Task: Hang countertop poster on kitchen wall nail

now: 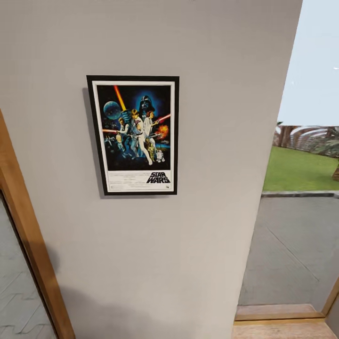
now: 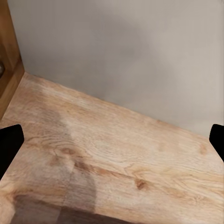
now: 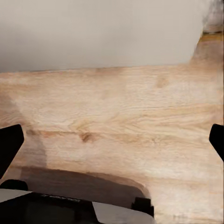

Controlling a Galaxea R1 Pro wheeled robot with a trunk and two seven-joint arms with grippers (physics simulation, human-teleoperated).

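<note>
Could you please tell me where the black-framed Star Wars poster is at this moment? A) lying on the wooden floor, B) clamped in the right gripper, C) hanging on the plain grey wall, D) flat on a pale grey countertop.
C: in the head view the upright black-framed Star Wars poster sits flat against the plain pale grey wall, casting a thin shadow, with no gripper touching it.

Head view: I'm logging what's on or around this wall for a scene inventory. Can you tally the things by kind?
Framed Star Wars poster, on the grey wall: 1
Wooden door frame, left of the wall: 1
Glass opening onto the lawn, right of the wall: 1
Total: 3
</note>
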